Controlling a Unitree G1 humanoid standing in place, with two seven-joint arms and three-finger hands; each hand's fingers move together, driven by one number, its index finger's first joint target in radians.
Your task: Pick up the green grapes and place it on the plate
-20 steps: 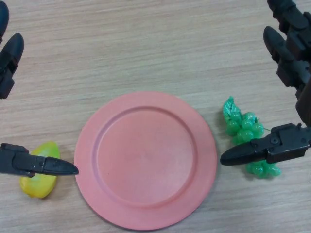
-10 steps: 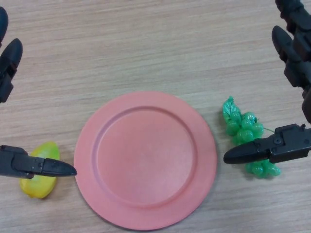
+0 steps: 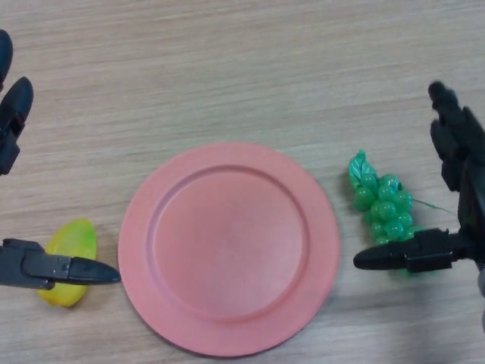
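Here, grapes (image 3: pixel 385 210) flat on the tabletop (image 3: pixel 242 68), just right of the plate (image 3: pixel 229 248) and apart from its rim. Leaf end toward the top of the view, bunch tapering downward. Right hand (image 3: pixel 455 189) spread wide about them: thumb across the bunch's lower end, tip aimed at the plate and covering the lowest grapes, fingers straight and off to the right of the bunch, well clear of it. No grip visible; thumb over the grapes, contact or gap impossible to judge from above. Plate pink, round, bare inside, at the middle of the view. Beyond its left rim, a yellow fruit (image 3: pixel 72 246), near but not touching the plate. Left hand (image 3: pixel 30 265) likewise spread open at the view's left edge: thumb high above the fruit, tip close to the plate's rim, fingers well apart from it up near the top left.
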